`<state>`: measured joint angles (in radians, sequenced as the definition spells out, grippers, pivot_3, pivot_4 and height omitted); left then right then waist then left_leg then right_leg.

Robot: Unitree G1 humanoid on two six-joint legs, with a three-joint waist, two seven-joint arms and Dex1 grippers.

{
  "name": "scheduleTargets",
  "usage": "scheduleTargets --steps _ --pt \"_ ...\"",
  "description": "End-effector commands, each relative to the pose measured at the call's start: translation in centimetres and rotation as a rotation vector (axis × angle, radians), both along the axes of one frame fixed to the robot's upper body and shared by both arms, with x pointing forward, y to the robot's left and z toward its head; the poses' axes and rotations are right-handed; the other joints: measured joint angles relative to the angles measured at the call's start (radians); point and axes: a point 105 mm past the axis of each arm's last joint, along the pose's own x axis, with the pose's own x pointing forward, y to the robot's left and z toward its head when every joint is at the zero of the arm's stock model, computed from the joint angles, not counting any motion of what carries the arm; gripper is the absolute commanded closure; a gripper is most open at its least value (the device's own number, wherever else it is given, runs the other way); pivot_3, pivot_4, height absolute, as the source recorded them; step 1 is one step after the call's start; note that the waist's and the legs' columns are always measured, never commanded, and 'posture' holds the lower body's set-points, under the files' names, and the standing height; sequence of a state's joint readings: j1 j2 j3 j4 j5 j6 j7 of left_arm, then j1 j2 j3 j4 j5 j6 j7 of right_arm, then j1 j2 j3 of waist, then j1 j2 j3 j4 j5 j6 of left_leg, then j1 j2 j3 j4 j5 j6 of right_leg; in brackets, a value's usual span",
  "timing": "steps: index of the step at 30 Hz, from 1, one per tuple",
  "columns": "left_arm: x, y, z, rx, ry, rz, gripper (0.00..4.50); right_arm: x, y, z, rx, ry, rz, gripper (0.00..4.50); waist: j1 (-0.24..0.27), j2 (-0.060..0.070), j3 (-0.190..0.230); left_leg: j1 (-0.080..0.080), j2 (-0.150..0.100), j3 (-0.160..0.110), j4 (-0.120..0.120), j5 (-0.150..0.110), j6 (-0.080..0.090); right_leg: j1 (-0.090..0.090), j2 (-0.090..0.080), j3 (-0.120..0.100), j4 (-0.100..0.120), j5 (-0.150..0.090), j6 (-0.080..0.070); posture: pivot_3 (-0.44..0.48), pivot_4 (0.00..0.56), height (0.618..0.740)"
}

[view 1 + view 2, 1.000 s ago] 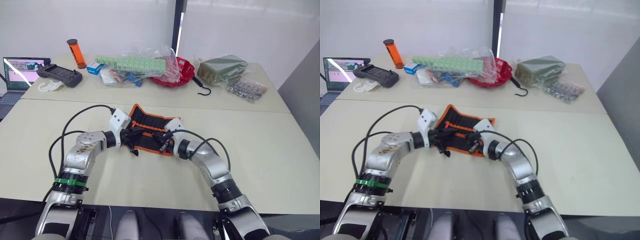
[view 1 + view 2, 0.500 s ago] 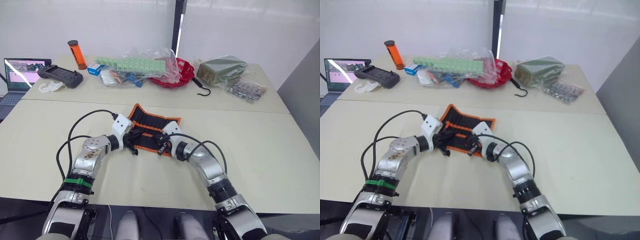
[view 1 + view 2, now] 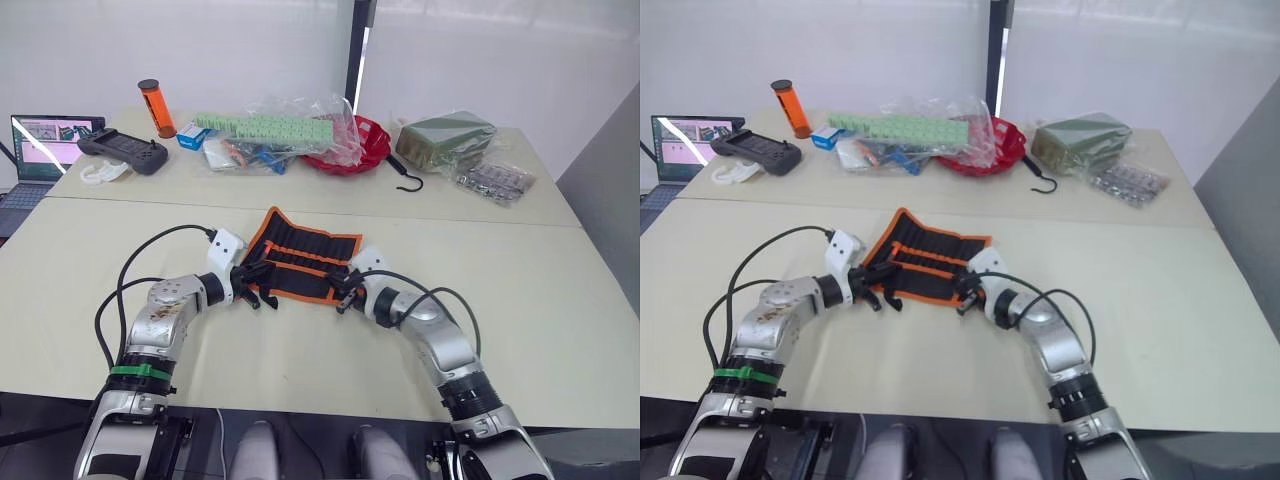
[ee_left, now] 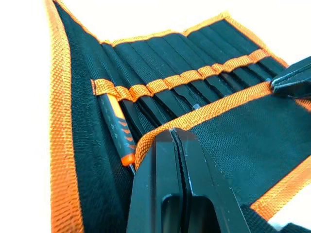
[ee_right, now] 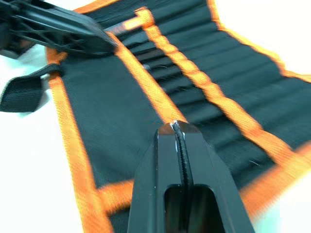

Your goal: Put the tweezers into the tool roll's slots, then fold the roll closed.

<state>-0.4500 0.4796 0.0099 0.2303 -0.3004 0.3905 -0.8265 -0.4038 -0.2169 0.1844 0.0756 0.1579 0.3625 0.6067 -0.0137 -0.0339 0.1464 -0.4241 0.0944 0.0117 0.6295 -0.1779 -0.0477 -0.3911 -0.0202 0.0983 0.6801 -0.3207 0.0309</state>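
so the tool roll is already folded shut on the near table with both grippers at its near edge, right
Not quite. The tool roll lies open on the near table, its slots facing up, as the left wrist view shows. The rest holds: the left gripper and right gripper are both at its near edge.

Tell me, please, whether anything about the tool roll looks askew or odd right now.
The tool roll lies open and slanted on the table, its near flap folded up over the slots. An orange-and-black tool occupies one end slot. Otherwise nothing looks damaged or spilled.
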Motion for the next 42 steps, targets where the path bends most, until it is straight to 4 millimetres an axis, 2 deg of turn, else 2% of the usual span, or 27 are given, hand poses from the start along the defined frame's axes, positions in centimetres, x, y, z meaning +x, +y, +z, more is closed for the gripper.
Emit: scheduleTargets --steps 1,4,7,8,9,12,17,20,21,24,27,33,39,42 --pt "-1.0 -0.1 3.7 -0.036 -0.071 -0.085 4.5 -0.9 -0.1 3.9 0.124 -0.044 0.07 4.48 -0.002 0.0 0.0 0.0 0.0 0.0 -0.001 0.0 0.0 0.0 0.0 0.0 0.0 0.0 0.0 0.0 0.15 0.737" --pt "-1.8 0.6 5.6 -0.022 -0.094 -0.121 4.5 -1.8 -1.2 5.6 0.181 -0.009 0.101 4.48 -0.006 0.0 0.0 0.0 0.0 0.0 -0.003 0.0 0.0 -0.001 0.0 0.0 0.0 0.0 0.0 0.0 0.15 0.737" --pt "-2.8 1.2 7.2 -0.013 -0.106 -0.157 4.5 -2.7 -2.1 6.1 0.211 0.062 0.12 4.48 -0.004 0.0 0.0 0.0 0.0 -0.001 -0.004 0.0 0.0 -0.001 0.0 0.0 0.0 0.0 0.0 0.0 0.15 0.737" --pt "-3.1 1.3 7.5 -0.008 -0.105 -0.171 4.5 -3.1 -2.2 6.1 0.213 0.087 0.135 3.95 -0.004 0.0 0.0 0.0 0.0 -0.001 -0.004 0.0 0.0 -0.001 0.0 0.0 -0.001 0.0 0.0 0.0 0.15 0.737" --pt "-3.7 1.6 7.9 0.012 -0.103 -0.202 3.94 -4.0 -2.4 6.0 0.216 0.138 0.167 3.63 -0.004 0.0 0.0 0.0 0.0 -0.001 -0.004 0.0 0.0 -0.001 0.0 0.0 -0.002 0.0 0.0 0.0 0.15 0.737" --pt "-5.8 2.7 9.2 0.083 -0.092 -0.292 2.99 -5.9 -3.3 5.4 0.262 0.3 0.194 2.62 -0.004 0.0 0.001 0.0 0.0 -0.001 -0.004 0.0 0.0 0.0 0.0 0.0 -0.003 0.0 0.0 0.0 0.15 0.737" --pt "-8.3 3.9 10.7 0.116 -0.073 -0.34 1.35 -6.3 -5.1 3.9 0.314 0.449 0.078 0.93 -0.006 0.0 0.004 -0.001 0.0 -0.001 -0.005 0.0 0.0 0.0 0.0 0.0 -0.005 -0.001 -0.001 0.0 0.15 0.737" --pt "-9.5 5.2 11.1 0.15 -0.082 -0.327 0.38 -6.6 -5.2 2.8 0.361 0.525 0.052 0.0 -0.007 0.0 0.004 0.0 0.0 -0.001 -0.005 0.0 0.0 0.0 -0.001 0.0 -0.007 -0.001 -0.001 0.0 0.15 0.737" --pt "-9.9 5.8 11.0 0.166 -0.085 -0.317 0.02 -6.6 -4.9 2.5 0.375 0.545 0.049 0.0 -0.008 0.001 0.005 -0.001 0.0 -0.001 -0.006 0.0 0.0 -0.001 -0.001 0.0 -0.007 -0.001 -0.001 0.0 0.15 0.737" --pt "-10.5 7.1 10.4 0.255 -0.127 -0.291 0.02 -6.4 -4.1 2.1 0.417 0.591 0.042 0.0 -0.016 0.001 0.006 -0.001 0.0 0.0 -0.006 0.0 0.0 -0.002 -0.001 0.001 -0.007 -0.001 -0.001 0.0 0.15 0.737" --pt "-10.7 7.6 10.0 0.212 -0.079 -0.238 0.02 -5.6 -3.7 1.4 0.448 0.628 0.017 0.0 -0.018 0.001 0.006 -0.002 0.0 0.0 -0.006 0.0 0.0 -0.002 -0.001 0.001 -0.007 -0.001 -0.001 0.0 0.15 0.737" --pt "-11.0 7.2 9.6 0.209 -0.098 -0.216 0.02 -4.6 -3.1 0.5 0.468 0.677 -0.021 0.0 -0.025 0.001 0.006 -0.002 0.0 0.0 -0.006 0.0 0.0 -0.002 -0.001 0.0 -0.007 -0.001 -0.001 0.0 0.15 0.737" --pt "-10.7 7.7 10.1 0.209 -0.146 -0.156 0.02 -3.7 -1.4 -0.1 0.493 0.71 -0.01 0.0 -0.036 0.001 0.006 -0.001 0.0 0.0 -0.006 0.0 0.0 -0.002 -0.001 0.001 -0.007 -0.001 -0.001 0.0 0.15 0.737" --pt "-11.0 7.8 10.0 0.208 -0.137 -0.154 0.0 -3.5 -0.4 0.1 0.527 0.737 0.016 0.86 -0.039 0.001 0.006 -0.001 0.0 0.0 -0.007 0.0 0.0 -0.002 -0.001 0.001 -0.006 -0.001 -0.001 0.0 0.15 0.737"
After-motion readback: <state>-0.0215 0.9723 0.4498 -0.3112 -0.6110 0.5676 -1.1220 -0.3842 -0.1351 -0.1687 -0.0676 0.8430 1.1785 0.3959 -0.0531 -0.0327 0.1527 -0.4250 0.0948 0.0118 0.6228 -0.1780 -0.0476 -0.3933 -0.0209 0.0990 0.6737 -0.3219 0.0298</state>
